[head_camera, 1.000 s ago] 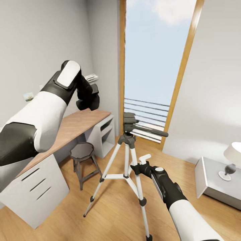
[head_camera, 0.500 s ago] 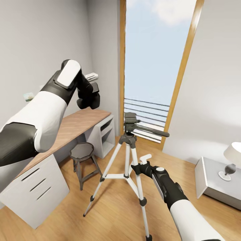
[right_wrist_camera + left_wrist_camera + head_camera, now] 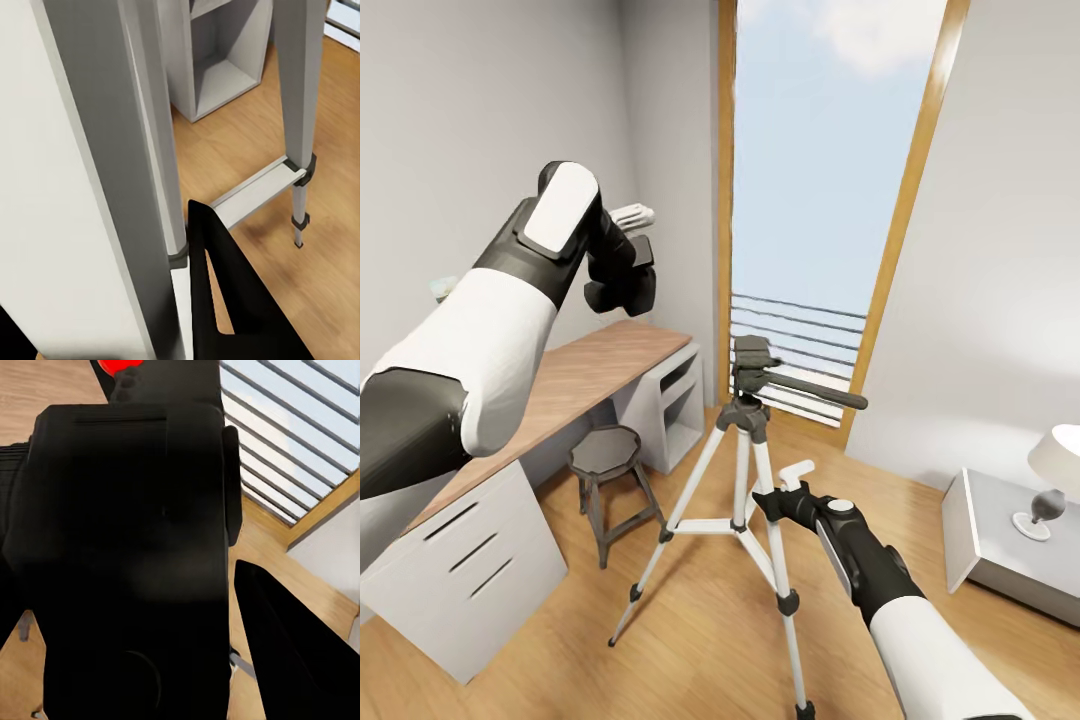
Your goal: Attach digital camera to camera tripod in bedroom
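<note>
Black and boxy, the digital camera (image 3: pixel 127 555) sits clamped in the left gripper (image 3: pixel 622 285), raised high above the wood-topped bench (image 3: pixel 575 375) near the wall corner; in the left wrist view its red dot shows at one end and a dark finger (image 3: pixel 289 652) lies alongside the body. The camera tripod (image 3: pixel 745 470) stands on the plank floor (image 3: pixel 690 630) before the tall window (image 3: pixel 815 200), its dark head and long pan handle (image 3: pixel 815 392) bare. The right gripper (image 3: pixel 778 495) is at the tripod's near leg (image 3: pixel 112 172), a finger (image 3: pixel 232 300) lying against the tube; whether it is clamped on the leg or merely resting beside it cannot be told.

Step in hand, as judged: lifting the camera higher above the bench, the stand seemingly steadied. The attachment is not yet made, and camera and head are well apart.

The next move calls for bringing the camera across and down onto the head plate, base level, keeping off the pan handle.

Open room lies between bench edge and tripod; the stool (image 3: pixel 608 470) stands below that path, and the window frame is close behind the head.
</note>
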### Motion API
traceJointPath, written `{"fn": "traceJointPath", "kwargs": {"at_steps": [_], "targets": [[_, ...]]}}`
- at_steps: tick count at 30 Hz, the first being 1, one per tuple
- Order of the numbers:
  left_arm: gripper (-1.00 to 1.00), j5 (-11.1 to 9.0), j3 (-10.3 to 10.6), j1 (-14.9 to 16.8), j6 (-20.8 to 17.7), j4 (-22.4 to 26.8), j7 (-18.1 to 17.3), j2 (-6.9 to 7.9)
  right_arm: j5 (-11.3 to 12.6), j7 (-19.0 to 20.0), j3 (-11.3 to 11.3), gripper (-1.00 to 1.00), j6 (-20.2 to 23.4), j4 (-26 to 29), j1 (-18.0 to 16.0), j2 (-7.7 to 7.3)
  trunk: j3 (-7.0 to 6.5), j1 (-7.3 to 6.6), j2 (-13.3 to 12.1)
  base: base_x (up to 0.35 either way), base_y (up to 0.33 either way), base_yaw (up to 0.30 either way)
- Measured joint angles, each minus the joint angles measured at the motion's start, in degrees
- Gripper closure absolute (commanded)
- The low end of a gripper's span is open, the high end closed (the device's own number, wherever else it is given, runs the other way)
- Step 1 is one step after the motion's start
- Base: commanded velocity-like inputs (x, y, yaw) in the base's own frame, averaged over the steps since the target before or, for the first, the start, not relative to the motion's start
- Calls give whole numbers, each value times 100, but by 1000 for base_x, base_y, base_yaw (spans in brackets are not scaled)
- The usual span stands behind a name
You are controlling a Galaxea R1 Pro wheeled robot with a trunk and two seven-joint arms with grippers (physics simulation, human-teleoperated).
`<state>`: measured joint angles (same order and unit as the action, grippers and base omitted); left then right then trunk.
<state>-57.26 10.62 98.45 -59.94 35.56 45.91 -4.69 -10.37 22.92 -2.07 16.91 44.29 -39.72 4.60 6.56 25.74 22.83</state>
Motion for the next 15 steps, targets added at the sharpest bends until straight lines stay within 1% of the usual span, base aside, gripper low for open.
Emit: {"fn": "traceJointPath", "kwargs": {"at_steps": [5,15], "targets": [[100,32,161,0,0,158,-140,163,-61,70,1,100,0,4,0,-12,0,0,0,0,0,0],[100,12,482,-1,3,474,-413,487,-80,86,0,100,0,6,0,-13,0,0,0,0,0,0]]}}
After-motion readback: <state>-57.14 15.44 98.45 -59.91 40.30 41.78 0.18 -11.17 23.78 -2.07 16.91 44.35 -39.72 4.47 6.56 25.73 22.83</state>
